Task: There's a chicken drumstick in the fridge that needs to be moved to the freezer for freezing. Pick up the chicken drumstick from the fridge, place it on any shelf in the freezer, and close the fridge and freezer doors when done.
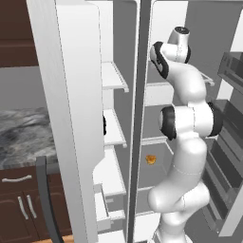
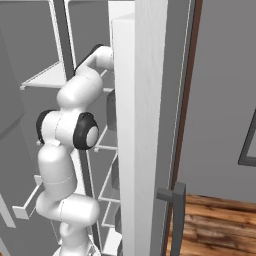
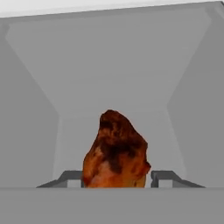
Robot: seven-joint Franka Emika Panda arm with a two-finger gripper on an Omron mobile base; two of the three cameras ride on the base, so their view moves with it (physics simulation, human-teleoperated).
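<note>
- The gripper [image 3: 117, 178] has its fingertips [image 3: 70, 177] pressed against both sides of the chicken drumstick [image 3: 116, 151].
- Grey fridge [image 3: 113, 65] walls stand behind.
- No writing is legible.

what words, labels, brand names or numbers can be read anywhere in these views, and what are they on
None: no readable text, label, brand mark or number shows in any view.
The fridge shelves, the freezer shelves and the open doors are plain.
The chicken drumstick between the tool tips carries no tag.
The orange-yellow lump on a lower shelf is unmarked too.
</note>
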